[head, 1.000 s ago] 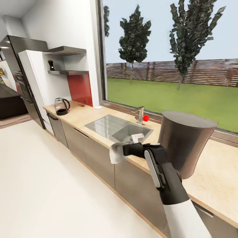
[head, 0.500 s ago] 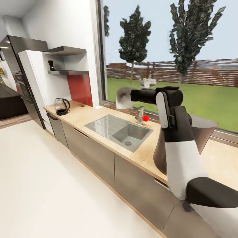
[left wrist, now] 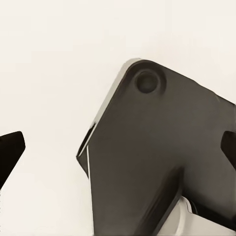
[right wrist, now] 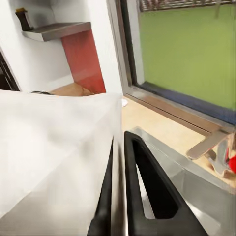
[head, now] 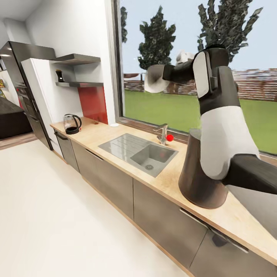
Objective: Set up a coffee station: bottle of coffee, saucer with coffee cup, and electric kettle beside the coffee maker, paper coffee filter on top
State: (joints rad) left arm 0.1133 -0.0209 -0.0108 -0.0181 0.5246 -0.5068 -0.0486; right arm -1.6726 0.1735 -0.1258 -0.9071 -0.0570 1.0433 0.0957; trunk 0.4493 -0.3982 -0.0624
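Observation:
The dark grey coffee maker (head: 202,181) stands on the wood-grain countertop (head: 169,179) to the right of the sink. My right gripper (head: 164,74) is raised high in front of the window, left of and above the coffee maker, shut on a white paper coffee filter (head: 154,79) (right wrist: 54,162). The glass kettle (head: 72,124) sits at the counter's far left end. The bottle of coffee (head: 59,75) (right wrist: 22,18) stands on the lower grey shelf (head: 80,84). A white saucer (head: 114,124) lies by the window. The coffee cup is out of view. My left gripper (left wrist: 118,150) is open over the floor.
A steel sink (head: 138,148) with a faucet (head: 163,134) is set into the counter between the kettle and the coffee maker. A red backsplash panel (head: 93,103) and a tall fridge (head: 36,100) stand at the left. White floor (head: 57,215) spreads before the cabinets.
My right arm has swung up with the filter, from the counter's front edge to high in front of the window. The coffee maker now shows behind the arm.

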